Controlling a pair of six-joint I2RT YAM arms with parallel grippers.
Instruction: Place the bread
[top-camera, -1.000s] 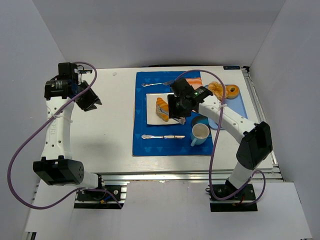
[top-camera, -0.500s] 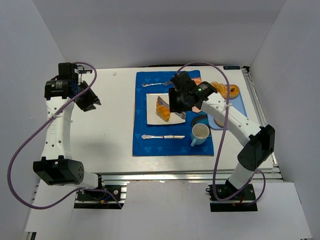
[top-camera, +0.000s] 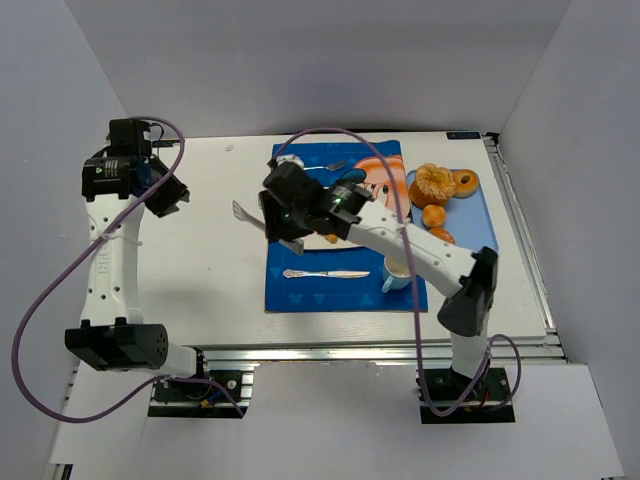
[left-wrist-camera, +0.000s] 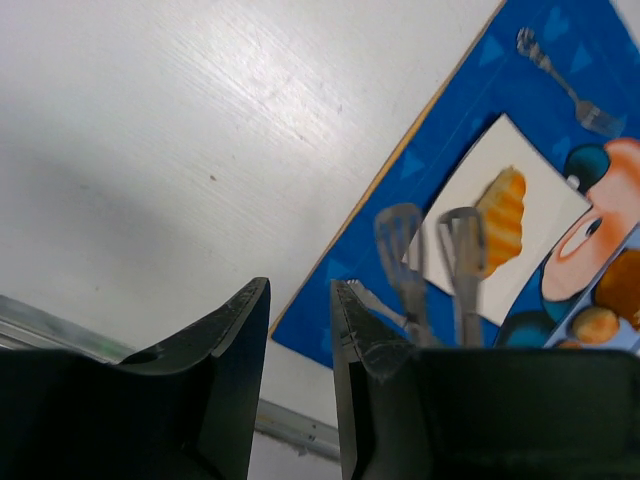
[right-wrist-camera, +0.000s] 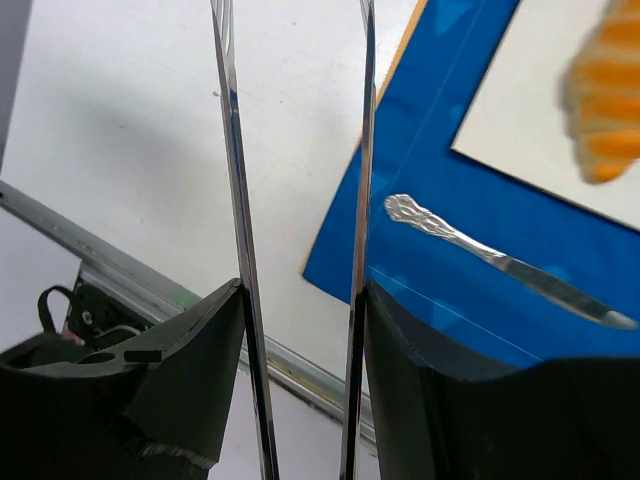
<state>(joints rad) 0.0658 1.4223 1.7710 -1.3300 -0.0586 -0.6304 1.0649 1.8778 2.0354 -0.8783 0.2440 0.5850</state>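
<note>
The bread, a golden-orange croissant, lies on the white plate on the blue mat. It also shows in the right wrist view, at the top right. In the top view my right arm hides most of it. My right gripper is shut on metal tongs, whose empty arms stand apart and reach past the mat's left edge. The tong tips are just left of the plate. My left gripper is open and empty over bare table at the far left.
A knife lies on the mat's near part and a fork on its far part. A cup stands at the mat's near right. A ruffled pastry, a doughnut and a round bun sit at the right.
My right arm has swung left with the tongs, from over the plate to the mat's left edge. The croissant stays on the plate. My left gripper has shifted slightly back and left.
</note>
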